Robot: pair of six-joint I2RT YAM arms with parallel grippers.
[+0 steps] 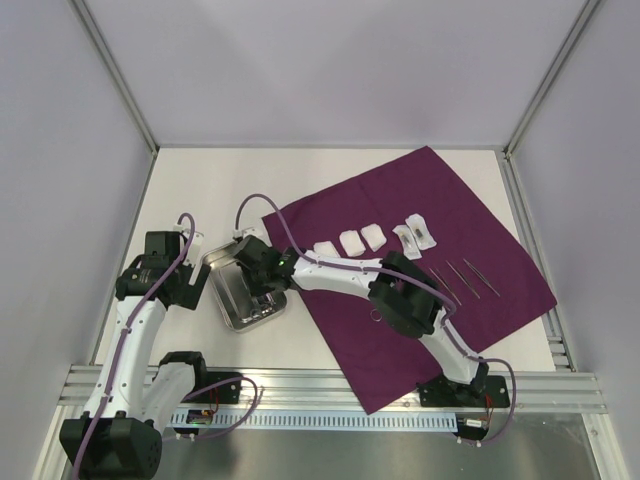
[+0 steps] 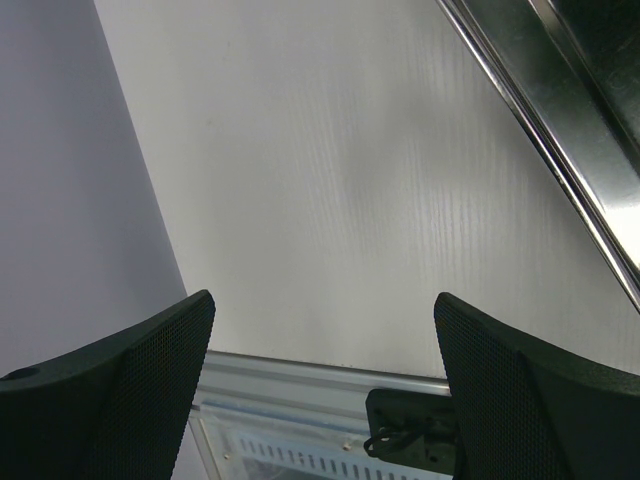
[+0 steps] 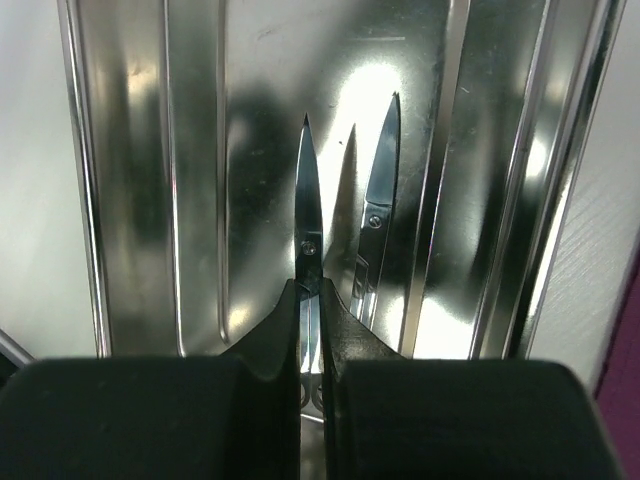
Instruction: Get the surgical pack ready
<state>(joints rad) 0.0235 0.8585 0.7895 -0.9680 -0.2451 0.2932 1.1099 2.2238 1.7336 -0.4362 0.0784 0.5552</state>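
**Scissors poised over the steel tray**

The right hand [image 3: 310, 300] is pinched narrow on a pair of scissors [image 3: 308, 200], gripping them near the pivot. The blades point forward, closed, over the floor of the steel tray [image 3: 130, 150]. A mirror image shows in the polished metal beside them, so they probably hang just above it; whether the tips touch I cannot tell. Gripping close to the pivot keeps the blades together and steady, which suits laying them flat along the tray.

The tray sits on the bare bench [image 1: 200, 190]. Just to its right lies the purple cloth [image 1: 440, 200], spread flat as a sheet. Three white gauze pads [image 1: 350, 241] sit in a row on the cloth, right of the tray. Small packets [image 1: 417, 233] lie beyond the pads, and three slim instruments [image 1: 467, 277] lie farther right again, well apart from the tray.

The left hand [image 2: 320, 310] hangs wide and empty just left of the tray, apparently parked clear of the right arm's reach. The pack looks early in preparation: most items are not yet in the tray.
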